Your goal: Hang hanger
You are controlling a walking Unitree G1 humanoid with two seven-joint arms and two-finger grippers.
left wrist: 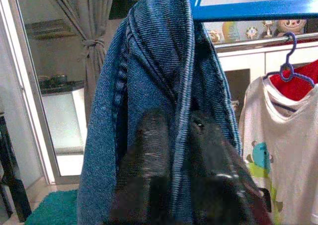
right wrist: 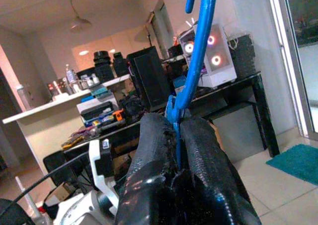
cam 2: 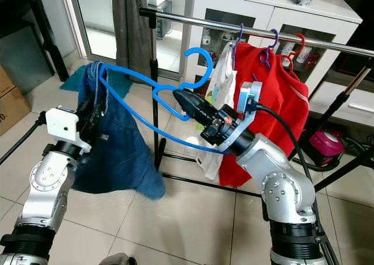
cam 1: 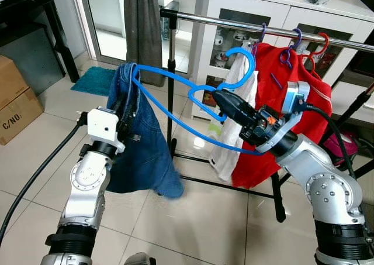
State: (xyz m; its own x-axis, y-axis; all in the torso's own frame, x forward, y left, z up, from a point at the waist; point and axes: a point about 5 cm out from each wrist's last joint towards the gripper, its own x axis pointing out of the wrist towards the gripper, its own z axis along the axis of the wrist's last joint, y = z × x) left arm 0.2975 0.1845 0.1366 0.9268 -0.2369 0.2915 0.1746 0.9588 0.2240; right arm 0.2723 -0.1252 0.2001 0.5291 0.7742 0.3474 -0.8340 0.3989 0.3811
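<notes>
The right claw (cam 1: pixel 221 97) was clamped on the blue hanger (cam 1: pixel 175 83) near its hook, held below the rail (cam 1: pixel 234 25); the left claw (cam 1: pixel 124 114) pinched the jeans (cam 1: pixel 143 154) draped over its far end

Two silver jointed arms with black collars and trailing black cables end in long black fingers (right wrist: pixel 198 150).
</notes>
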